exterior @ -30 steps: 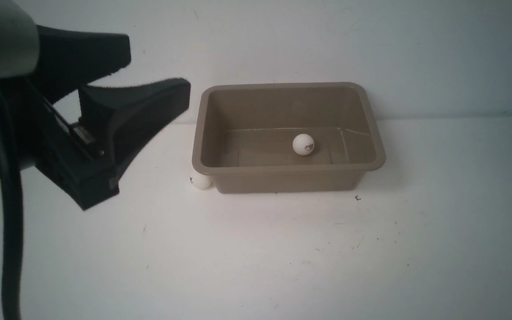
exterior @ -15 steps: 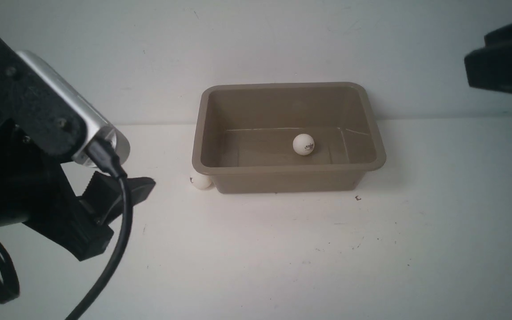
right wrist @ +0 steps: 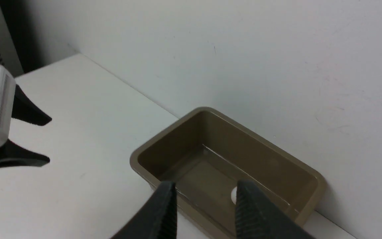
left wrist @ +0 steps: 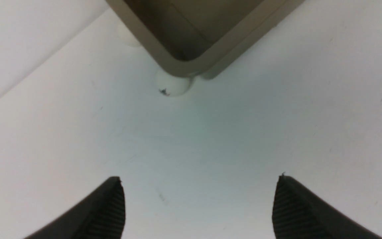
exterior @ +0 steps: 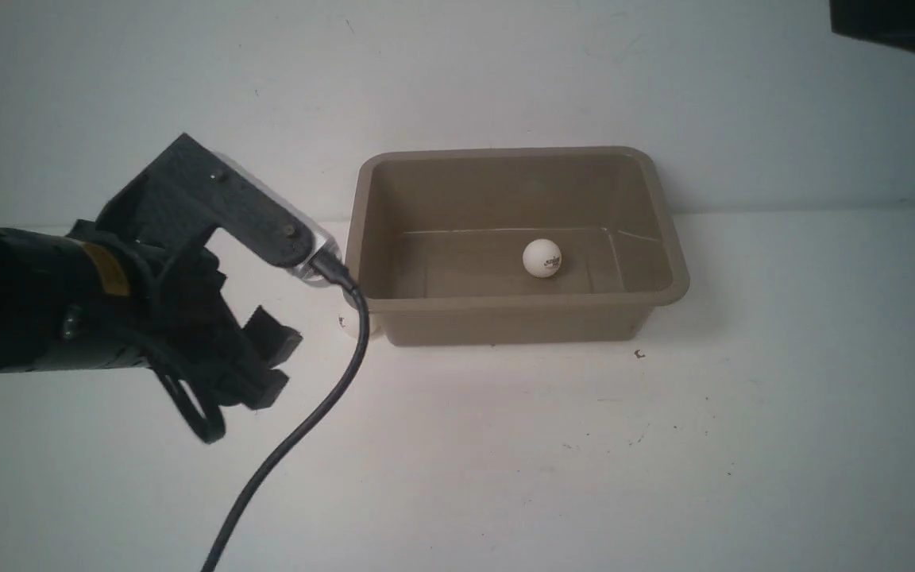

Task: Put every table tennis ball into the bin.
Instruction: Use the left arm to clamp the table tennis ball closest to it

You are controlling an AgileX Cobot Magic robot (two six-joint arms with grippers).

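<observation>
L gripper [left wrist: 197, 205]: spread wide, empty, well above the white tabletop [exterior: 584, 445], pointed at the near-left corner of the rectangular grey-brown plastic bin w/ flared rim [exterior: 505, 302].

R gripper [right wrist: 206, 186]: partly open w/ a clear gap, nothing held, parked high and off to the right, well apart from the work.

Balls:
- Small matte white plastic ball w/ dark logo [exterior: 542, 258]: already on the bin floor, near the middle.
- Second white ball w/ a dark mark [left wrist: 172, 84]: on the table, touching the bin's corner, tucked partly under the rim. Almost hidden behind the black cable [exterior: 306, 429] in front view.
- Pale round shape [left wrist: 128, 35] further along the bin's left wall, also half under the rim: prob. the third ball, can't confirm.

Probably mid-approach to the corner ball; approx. one of three done.

Risks from here:
- Fingertip clipping the rim on the way down, since the ball sits beneath the overhang. Result: bin shoved, ball knocked loose.
- Smooth round shell squirting out sideways if pinched off-centre, then rolling behind the bin or off the table.
- One finger wedged betw. wall and ball, no room to close.
- Cable sweeping the table and nudging either loose ball.

Safer: coming in from the open table side, closing slowly.
</observation>
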